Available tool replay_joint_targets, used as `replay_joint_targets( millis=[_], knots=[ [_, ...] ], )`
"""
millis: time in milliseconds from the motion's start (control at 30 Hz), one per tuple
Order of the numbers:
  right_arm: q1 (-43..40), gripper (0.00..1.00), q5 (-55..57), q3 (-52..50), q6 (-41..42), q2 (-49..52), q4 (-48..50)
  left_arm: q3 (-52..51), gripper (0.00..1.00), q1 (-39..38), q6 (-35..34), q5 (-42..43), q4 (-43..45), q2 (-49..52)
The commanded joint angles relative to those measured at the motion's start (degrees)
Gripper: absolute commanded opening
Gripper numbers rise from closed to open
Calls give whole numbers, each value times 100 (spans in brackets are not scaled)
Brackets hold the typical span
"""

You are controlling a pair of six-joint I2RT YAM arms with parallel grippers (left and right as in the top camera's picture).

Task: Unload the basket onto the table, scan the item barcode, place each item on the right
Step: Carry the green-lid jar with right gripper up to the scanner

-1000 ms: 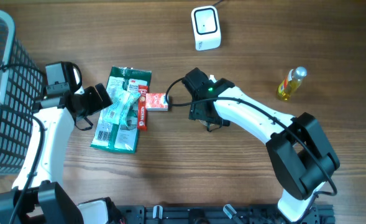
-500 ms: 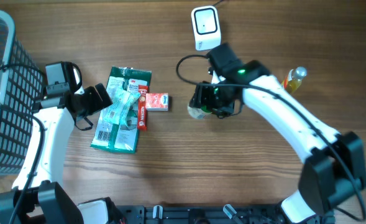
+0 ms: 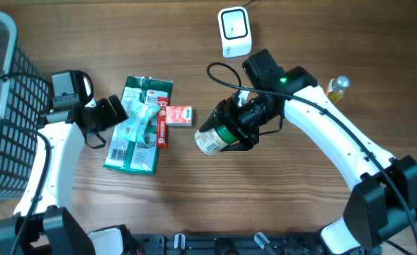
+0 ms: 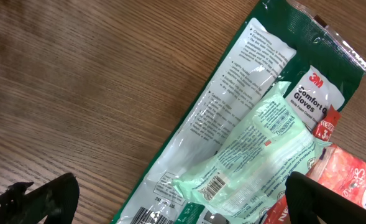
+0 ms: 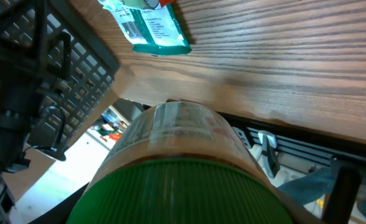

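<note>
I count one jar with a green lid, and it is the only thing off the table. The right gripper has it clamped at the lid end. The jar lies sideways in the grip, its base pointing down-left, near the middle of the table and to the right of the packets. In the right wrist view the jar fills the lower half, with the lid closest to the lens.

There is one white scanner at the far edge, above the jar and well apart from it. One yellow bottle stands off to the right, and one wire basket sits at the left edge.

The pile holds four pieces: one big green glove packet, one pale green packet lying across it, one red stick and one small red-and-white box just beside the stick.

Two arms are in view. The right arm comes up from the lower right corner and arches over past the bottle, its wrist bent back toward the centre. The left arm rises beside the basket with its wrist turned right, so the left gripper hangs over the glove packet — its fingers are spread wide and hold nothing.
</note>
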Motion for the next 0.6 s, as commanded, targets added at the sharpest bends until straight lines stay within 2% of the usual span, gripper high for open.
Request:
replay_joint_targets(
  millis=[0, 100, 167, 200, 233, 267, 367, 467, 567],
  knots=[
    [-2, 18, 601, 103, -59, -74, 55, -24, 100, -20, 116, 46, 0, 22],
    [2, 4, 2514, 103, -1287, -74, 179, -24, 100, -20, 116, 46, 0, 22],
    [-4, 5, 3613, 103, -1867, -74, 229, -24, 100, -20, 116, 46, 0, 22],
    [-26, 4, 3816, 118, -2382, -76, 249, -24, 100, -20, 116, 46, 0, 22],
    [-66, 4, 3622, 223, -3244, -76, 304, -24, 100, -20, 116, 46, 0, 22],
    [-120, 4, 3480, 442, -3550, -76, 251, -24, 100, -20, 116, 46, 0, 22],
    [-315, 4, 3528, 1676, -3644, -74, -328, -24, 100, -20, 116, 46, 0, 22],
    [-382, 4, 3552, 2804, -3709, -74, -470, -24, 100, -20, 116, 46, 0, 22],
    [-376, 4, 3860, 3106, -3917, -70, -219, -24, 100, -20, 116, 46, 0, 22]
  ],
)
